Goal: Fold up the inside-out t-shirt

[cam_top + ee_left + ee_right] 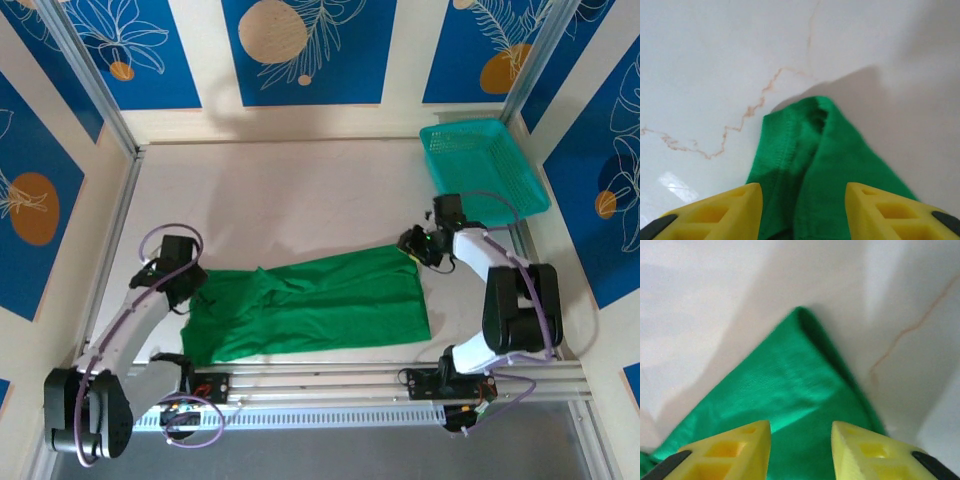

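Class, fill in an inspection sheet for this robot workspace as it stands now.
Surface: white veined table.
Job's things: green t-shirt lying flat near the arms, stretched between them.
Clutter: teal mesh basket, far right corner.
Grippers: left gripper and right gripper open, each straddling a shirt end.
Cables: purple cables looped on both arms.
Surroundings: blue leaf-print wall panels, metal frame posts.
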Robot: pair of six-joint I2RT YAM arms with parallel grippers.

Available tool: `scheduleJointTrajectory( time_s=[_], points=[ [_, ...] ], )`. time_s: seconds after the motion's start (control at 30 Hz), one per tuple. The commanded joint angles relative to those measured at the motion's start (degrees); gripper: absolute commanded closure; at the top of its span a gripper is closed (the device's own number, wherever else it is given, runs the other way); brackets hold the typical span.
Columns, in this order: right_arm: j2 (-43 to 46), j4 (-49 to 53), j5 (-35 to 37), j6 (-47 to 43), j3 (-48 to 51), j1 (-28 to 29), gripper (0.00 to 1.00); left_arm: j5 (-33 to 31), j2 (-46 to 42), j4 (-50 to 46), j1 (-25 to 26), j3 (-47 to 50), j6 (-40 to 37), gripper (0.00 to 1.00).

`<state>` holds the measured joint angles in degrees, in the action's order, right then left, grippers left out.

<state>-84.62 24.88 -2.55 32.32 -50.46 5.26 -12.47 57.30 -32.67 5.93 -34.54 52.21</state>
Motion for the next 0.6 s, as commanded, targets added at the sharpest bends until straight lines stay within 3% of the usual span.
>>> scheduleJointTrajectory(
  time_s=[0.0, 0.1, 0.17, 0.33, 0.57],
  points=[
    [4.83, 5.8, 7.08, -7.58, -7.54, 9.79, 0.56, 7.03, 0.27, -1.84, -1.18, -4.28, -3.14, 0.52],
    [1.74, -0.88, -3.72, -10.68, -11.1, 20.76, 0.55, 17.82, 7.33, 0.03, -1.1, -9.16, -7.25, 0.53],
    [-5.33, -1.33, -10.32, -12.85, -17.35, 27.42, 0.55, 23.86, 13.01, 0.75, -0.63, -11.82, -9.29, 0.62],
    [-21.32, 0.21, -9.81, -15.42, -30.59, 38.67, 0.52, 23.05, 20.71, 3.0, 0.22, -10.62, -11.47, 0.63],
    [-35.93, -0.22, -7.72, -13.39, -41.68, 44.33, 0.47, 16.52, 22.62, 9.96, -1.22, -2.88, -7.41, 0.68]
  ],
)
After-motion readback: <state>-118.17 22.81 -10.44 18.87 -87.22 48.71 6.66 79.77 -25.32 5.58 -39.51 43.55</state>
